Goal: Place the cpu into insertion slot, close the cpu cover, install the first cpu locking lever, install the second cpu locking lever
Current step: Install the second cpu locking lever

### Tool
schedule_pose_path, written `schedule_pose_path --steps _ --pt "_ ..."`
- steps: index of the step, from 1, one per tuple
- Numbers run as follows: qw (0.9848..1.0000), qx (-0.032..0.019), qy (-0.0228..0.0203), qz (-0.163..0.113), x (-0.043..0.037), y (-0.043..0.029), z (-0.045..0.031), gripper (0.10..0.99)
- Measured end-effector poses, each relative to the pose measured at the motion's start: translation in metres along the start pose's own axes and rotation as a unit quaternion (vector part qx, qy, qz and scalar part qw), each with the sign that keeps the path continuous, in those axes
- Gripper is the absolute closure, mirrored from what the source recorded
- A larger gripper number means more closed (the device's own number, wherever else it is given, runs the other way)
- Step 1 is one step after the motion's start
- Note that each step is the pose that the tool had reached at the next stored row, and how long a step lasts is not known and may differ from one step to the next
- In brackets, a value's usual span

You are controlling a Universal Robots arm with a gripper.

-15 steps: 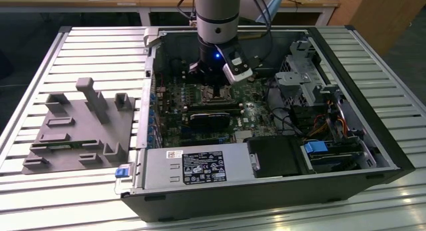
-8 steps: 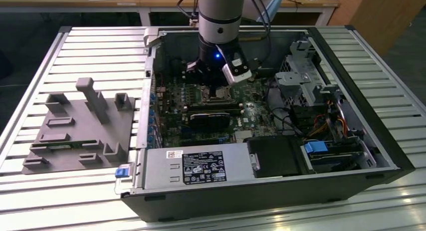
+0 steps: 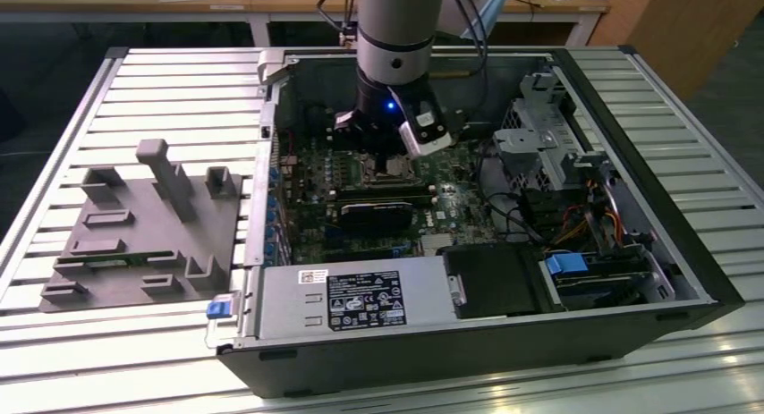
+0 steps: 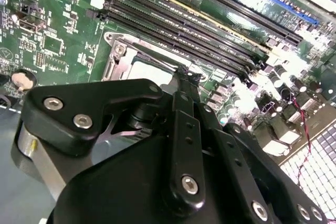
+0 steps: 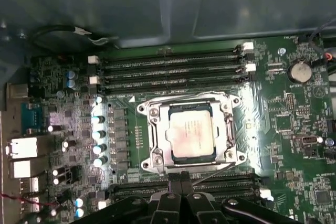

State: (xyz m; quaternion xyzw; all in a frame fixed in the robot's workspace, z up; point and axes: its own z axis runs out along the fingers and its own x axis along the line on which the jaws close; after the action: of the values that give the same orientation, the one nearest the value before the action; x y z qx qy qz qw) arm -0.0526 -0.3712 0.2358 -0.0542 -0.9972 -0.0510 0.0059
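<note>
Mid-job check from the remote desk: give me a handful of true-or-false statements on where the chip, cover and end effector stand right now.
1. The shiny silver square cpu sits inside the silver-rimmed square insertion slot. True.
2. The thin silvery metal cpu cover stands raised, upright off the socket. False: it lies flat around the chip, which shows through its window.
3. The black end effector is at the socket's edge, beside the long black memory slots. True.
4. The end effector carries the chip in the air. False: the chip rests in the socket.
5. In the exterior view, the grey moulded fixture tray lies to the exterior view's right of the black computer case. False: it lies to the left.
</note>
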Motion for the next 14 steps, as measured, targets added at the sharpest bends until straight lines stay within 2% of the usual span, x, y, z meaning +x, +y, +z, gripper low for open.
schedule_pose_path --steps 6,14 --pt "0.9999 -0.0123 0.0014 0.000 -0.0013 -0.0122 0.0003 0.980" --pt "0.9993 -0.0380 0.0042 0.000 -0.0023 -0.0213 0.0060 0.980"
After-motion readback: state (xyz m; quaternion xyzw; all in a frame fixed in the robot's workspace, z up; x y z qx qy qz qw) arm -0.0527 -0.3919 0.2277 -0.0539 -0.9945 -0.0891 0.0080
